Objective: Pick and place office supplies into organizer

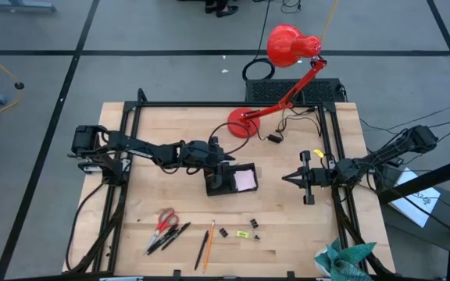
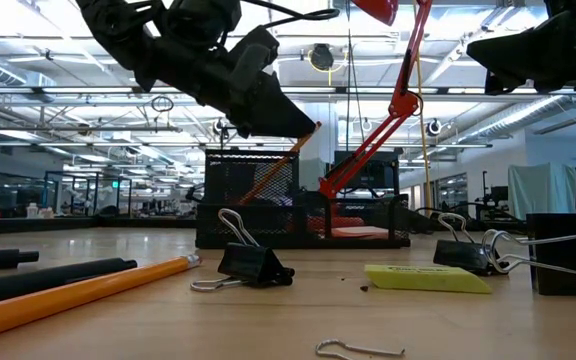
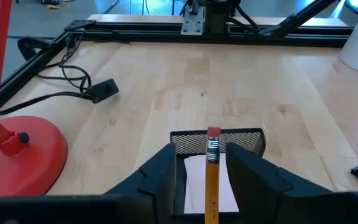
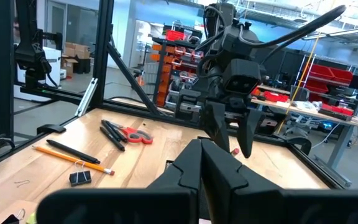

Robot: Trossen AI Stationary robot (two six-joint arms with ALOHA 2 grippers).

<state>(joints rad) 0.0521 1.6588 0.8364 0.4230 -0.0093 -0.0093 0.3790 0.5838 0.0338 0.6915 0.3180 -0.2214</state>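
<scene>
Red desk lamp [image 1: 287,47] on table [image 1: 170,125] far edge; teal cloth [image 1: 342,261] at corner.

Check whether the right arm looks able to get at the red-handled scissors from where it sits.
Probably yes. The right end effector waits shut, right of the organizer, and the scissors lie in the open near the front edge. The left end effector over the organizer sits beside that path, not across it.

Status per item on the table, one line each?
Left claw: open, over the organizer, pencil between its fingers.
Right claw: shut, empty, waiting right of the organizer.
Pencil: slanted, eraser end up, lower end in the organizer.
Organizer: upright, pink pad inside.
Scissors: lying on the table.
</scene>
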